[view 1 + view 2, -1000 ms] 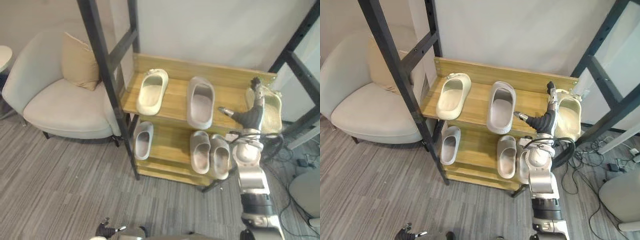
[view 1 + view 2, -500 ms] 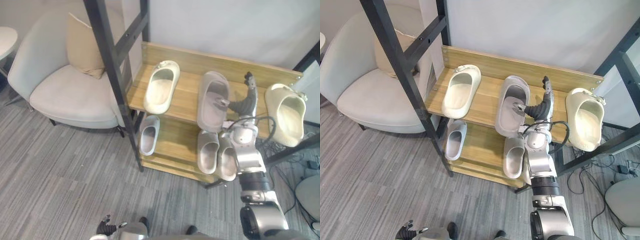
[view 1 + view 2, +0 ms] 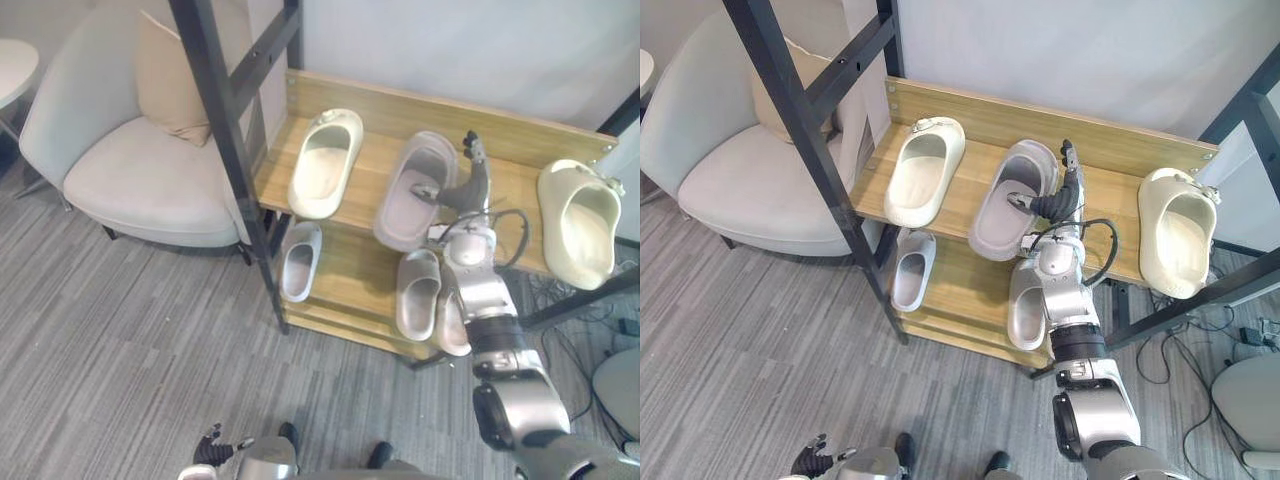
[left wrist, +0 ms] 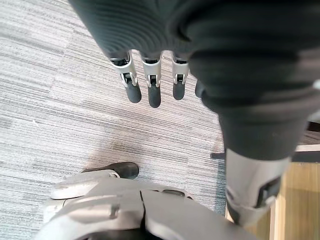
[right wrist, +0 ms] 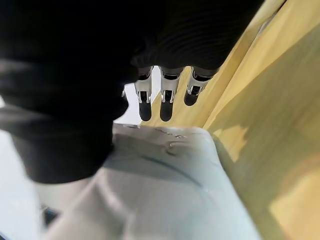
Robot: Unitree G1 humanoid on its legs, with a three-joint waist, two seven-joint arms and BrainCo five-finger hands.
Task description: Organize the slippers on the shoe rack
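Against the wall stands the rack [image 3: 520, 140], with an armchair [image 3: 140, 180] to its left and a black frame [image 3: 215, 110] in front. On its top shelf a left cream slipper [image 3: 325, 165] lies front to back. A grey slipper [image 3: 400, 218] sits mid-shelf, and a right cream slipper [image 3: 578, 225] at the far end hangs partly over the front edge. Below are a small slipper [image 3: 300, 262] and a grey pair [image 3: 418, 293]. The grey slipper is skewed, its long axis running from front-left to back-right and out of line with the cream ones. The right hand [image 3: 1053, 206] is against its right flank near the toe half, with fingers [image 5: 161, 105] straight and unclenched along the side and the thumb spread over the opening. Squaring it probably means pushing the toe end leftward from that flank, and this hand is far nearer. The left hand [image 4: 150, 85] hangs slack, fingers extended, over the floor.
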